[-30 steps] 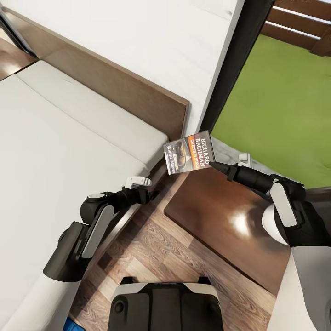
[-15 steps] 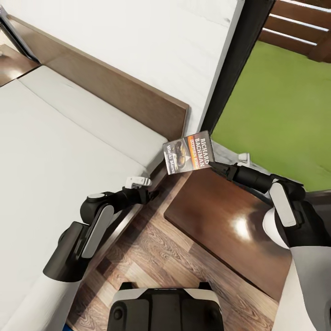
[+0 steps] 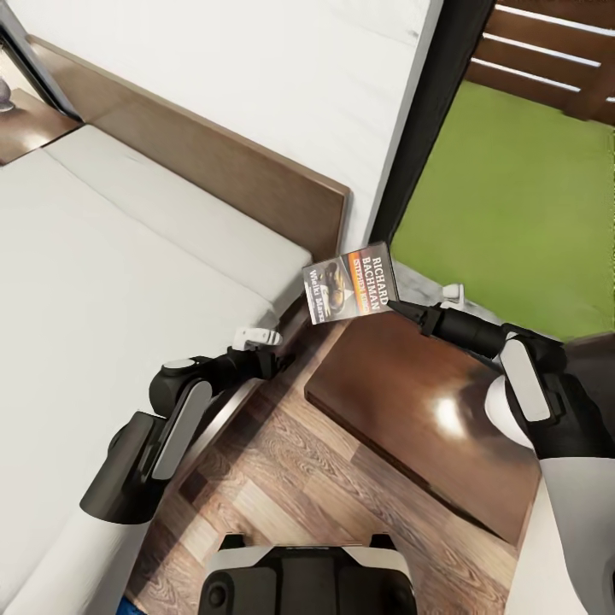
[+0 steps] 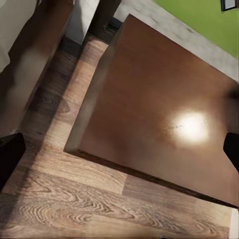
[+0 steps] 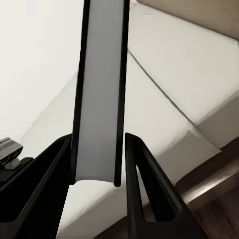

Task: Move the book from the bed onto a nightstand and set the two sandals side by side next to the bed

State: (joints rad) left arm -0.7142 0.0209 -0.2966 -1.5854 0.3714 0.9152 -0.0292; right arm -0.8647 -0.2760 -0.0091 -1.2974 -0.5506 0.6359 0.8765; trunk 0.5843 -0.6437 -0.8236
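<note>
From the head view, the right gripper pinches the book by its near edge, and the book hangs in the air over the far corner of the nightstand, just beside the bed, its cover facing up toward the camera and its long axis running across the picture. The nightstand's glossy top lies below and nearer the robot than the book, so my guess is the move is a short lowering and drawing-in. The left gripper hovers over the gap between bed and nightstand; I cannot tell its opening here. In the left wrist view the nightstand top is bare with a bright glare. In the right wrist view the fingers clamp the book edge-on, mattress behind.
</note>
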